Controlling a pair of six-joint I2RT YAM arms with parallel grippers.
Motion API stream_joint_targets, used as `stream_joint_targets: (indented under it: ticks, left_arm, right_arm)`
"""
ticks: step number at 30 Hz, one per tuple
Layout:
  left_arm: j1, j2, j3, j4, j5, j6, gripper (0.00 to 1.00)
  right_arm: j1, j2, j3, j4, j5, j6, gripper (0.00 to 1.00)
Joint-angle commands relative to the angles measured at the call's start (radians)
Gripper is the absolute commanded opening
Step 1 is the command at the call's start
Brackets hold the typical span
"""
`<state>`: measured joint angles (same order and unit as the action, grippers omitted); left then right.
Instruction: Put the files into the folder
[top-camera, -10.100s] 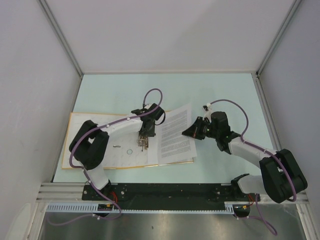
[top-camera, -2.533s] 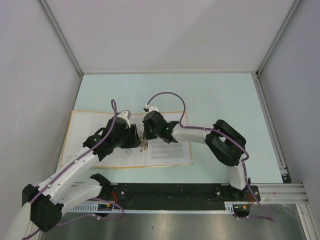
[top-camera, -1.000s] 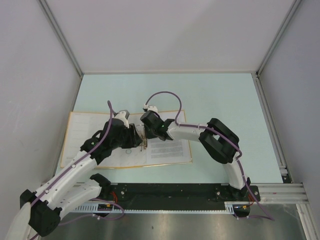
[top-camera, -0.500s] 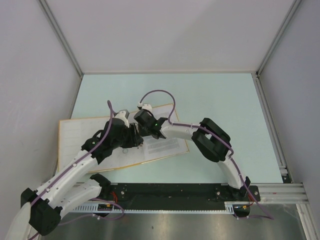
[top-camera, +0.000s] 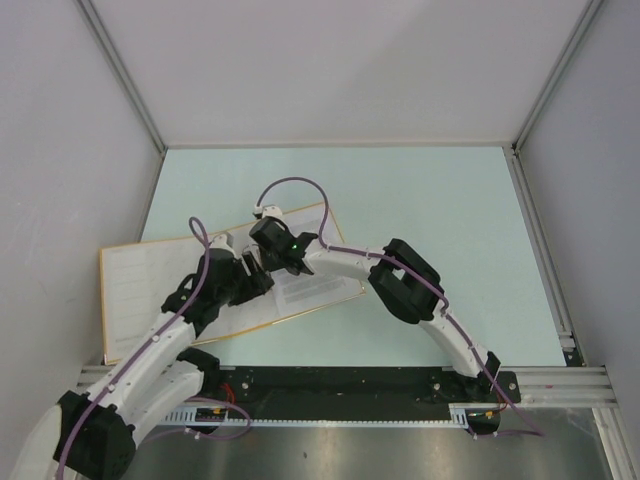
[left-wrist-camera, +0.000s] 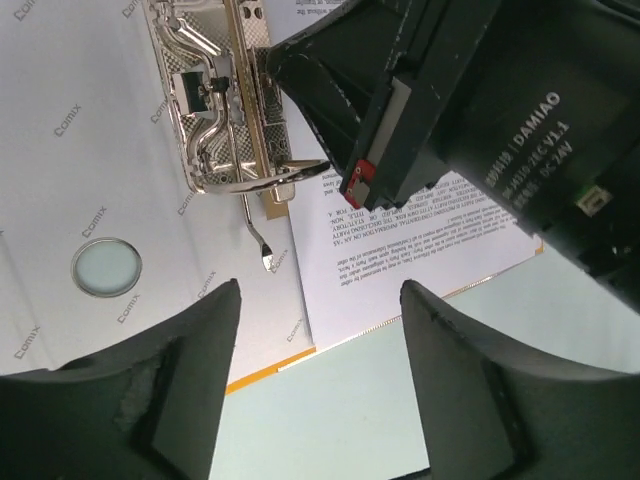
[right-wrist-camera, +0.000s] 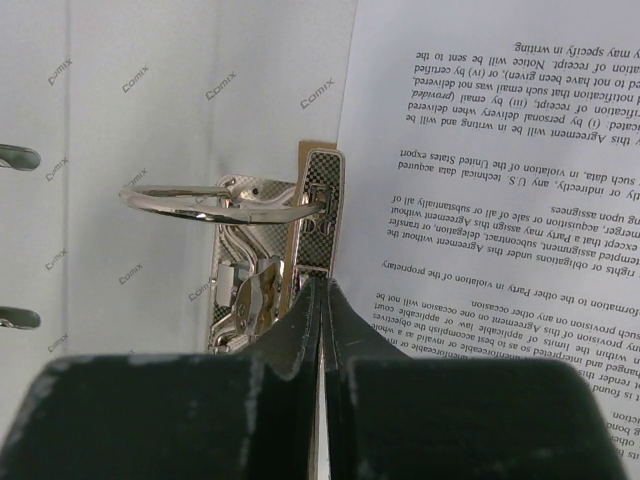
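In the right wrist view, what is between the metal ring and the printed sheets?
The binder's checkered metal lever lies between ring and printed sheets, seen in the right wrist view; the shut right end effector reaches its near end.

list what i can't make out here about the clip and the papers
1. Top view: the ring clip is hidden under the left gripper and right gripper.
2. Left wrist view: the right gripper's body covers where the files meet the clip.
3. Right wrist view: its shut fingers hide the clip's lower end; whether they pinch anything is unclear.
4. Top view: the files' print is too small to read.
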<state>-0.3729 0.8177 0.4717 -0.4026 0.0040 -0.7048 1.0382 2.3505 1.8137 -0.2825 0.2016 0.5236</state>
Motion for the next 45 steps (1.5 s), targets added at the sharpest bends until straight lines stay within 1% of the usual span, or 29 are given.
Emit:
stream_joint_targets:
  ticks: [1,2,3,5,7,9,11,13,15,17,20,22,25,26,27,28,31,32,33,35,36,37,38,39,40,41,42,43,45]
  left_arm:
    - [0.044,-0.113,0.010,0.055,0.004,-0.032,0.74]
    - [0.051,-0.129,0.008,0.057,0.005,-0.028,0.78]
    - [0.055,-0.141,0.010,0.065,0.014,-0.022,0.80]
    - [0.069,-0.143,0.039,0.050,0.014,-0.013,0.80]
    - [0.089,-0.103,0.064,0.021,0.004,-0.037,0.84]
    - [0.138,-0.053,0.085,-0.036,0.005,-0.070,0.83]
    - [0.175,0.018,0.099,-0.047,0.036,-0.104,0.84]
    - [0.238,0.055,0.079,-0.024,0.112,-0.130,0.84]
    - [0.279,0.066,0.062,0.013,0.149,-0.145,0.84]
    - [0.290,0.058,0.051,0.039,0.172,-0.153,0.84]
    - [0.293,0.041,0.080,0.048,0.165,-0.111,0.83]
    - [0.293,0.028,0.116,0.012,0.148,-0.061,0.84]
    - [0.295,0.014,0.165,-0.033,0.125,0.019,0.85]
    - [0.295,0.015,0.183,-0.057,0.117,0.036,0.86]
    - [0.295,0.026,0.202,-0.120,0.097,0.056,0.86]
    - [0.295,0.029,0.237,-0.148,0.087,0.062,0.87]
    - [0.295,0.025,0.269,-0.225,0.056,0.071,0.89]
    - [0.295,0.017,0.268,-0.232,0.048,0.067,0.90]
    - [0.295,0.002,0.263,-0.242,0.041,0.059,0.90]
    - [0.295,-0.014,0.258,-0.258,0.042,0.054,0.90]
    - [0.295,-0.025,0.251,-0.262,0.040,0.050,0.90]
    - [0.295,-0.031,0.243,-0.254,0.056,0.053,0.89]
    - [0.295,-0.035,0.231,-0.214,0.080,0.065,0.88]
    - [0.296,-0.029,0.220,-0.190,0.114,0.111,0.87]
    - [0.295,-0.017,0.206,-0.168,0.201,0.137,0.84]
    - [0.296,0.000,0.208,-0.151,0.224,0.155,0.83]
    - [0.295,0.049,0.214,-0.147,0.252,0.191,0.81]
    - [0.295,0.076,0.223,-0.147,0.284,0.208,0.81]
    - [0.282,0.151,0.261,-0.156,0.286,0.250,0.79]
  right_arm:
    - [0.028,0.216,-0.080,-0.337,-0.100,-0.074,0.00]
    - [0.023,0.230,-0.079,-0.348,-0.123,-0.077,0.00]
    - [0.023,0.233,-0.082,-0.354,-0.126,-0.083,0.00]
    - [0.028,0.233,-0.082,-0.357,-0.128,-0.103,0.00]
    - [0.026,0.253,-0.057,-0.383,-0.134,-0.119,0.00]
    - [0.026,0.297,-0.002,-0.441,-0.149,-0.140,0.00]
    - [0.028,0.326,0.028,-0.474,-0.148,-0.164,0.00]
    - [0.028,0.369,0.088,-0.536,-0.151,-0.175,0.00]
    - [0.031,0.381,0.110,-0.552,-0.171,-0.186,0.00]
    - [0.033,0.404,0.125,-0.572,-0.185,-0.192,0.00]
    - [0.031,0.451,0.165,-0.613,-0.191,-0.201,0.00]
    - [0.031,0.438,0.147,-0.589,-0.215,-0.201,0.00]
    - [0.033,0.345,0.115,-0.515,-0.241,-0.192,0.00]
    - [0.033,0.287,0.105,-0.465,-0.245,-0.188,0.00]
    - [0.026,0.265,0.107,-0.449,-0.248,-0.183,0.00]
    - [0.022,0.245,0.108,-0.437,-0.249,-0.168,0.00]
    - [-0.015,0.164,0.108,-0.383,-0.281,-0.116,0.06]
    - [-0.029,0.142,0.075,-0.326,-0.295,-0.100,0.13]
    - [-0.044,0.095,0.058,-0.292,-0.315,-0.088,0.16]
    - [-0.082,0.047,0.010,-0.201,-0.366,-0.077,0.22]
    - [-0.090,-0.008,-0.005,-0.172,-0.381,-0.080,0.24]
    - [-0.102,-0.031,-0.014,-0.144,-0.396,-0.083,0.27]
    - [-0.107,-0.054,-0.017,-0.126,-0.399,-0.088,0.29]
    - [-0.112,-0.074,-0.014,-0.124,-0.407,-0.092,0.31]
    - [-0.122,-0.110,-0.014,-0.127,-0.421,-0.099,0.35]
    - [-0.127,-0.134,-0.019,-0.141,-0.421,-0.100,0.37]
    - [-0.135,-0.157,-0.045,-0.141,-0.422,-0.100,0.40]
    - [-0.142,-0.216,-0.072,-0.132,-0.430,-0.099,0.45]
    - [-0.168,-0.287,-0.135,-0.106,-0.438,-0.086,0.52]
